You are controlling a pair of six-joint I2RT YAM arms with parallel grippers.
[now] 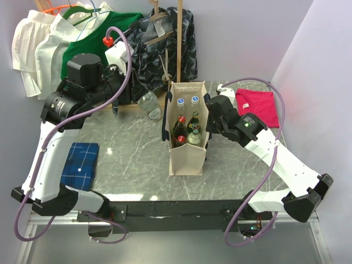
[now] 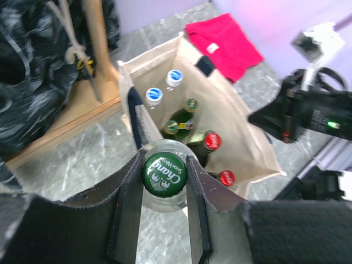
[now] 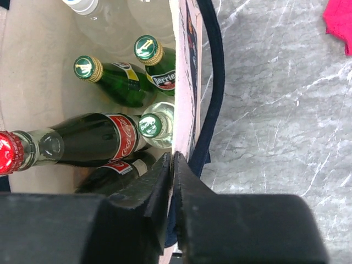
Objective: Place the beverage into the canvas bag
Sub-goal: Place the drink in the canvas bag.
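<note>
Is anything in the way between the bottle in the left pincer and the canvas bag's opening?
Nothing visible lies between the bottle in the left pincer and the canvas bag. The right pincer pinches its rim. The stored bottles crowd the opening.

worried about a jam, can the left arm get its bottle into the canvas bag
Probably yes. The left claw holds the Chang bottle beside the open canvas bag, nothing between; the right claw pinches its rim. The bottles inside leave little room.
</note>
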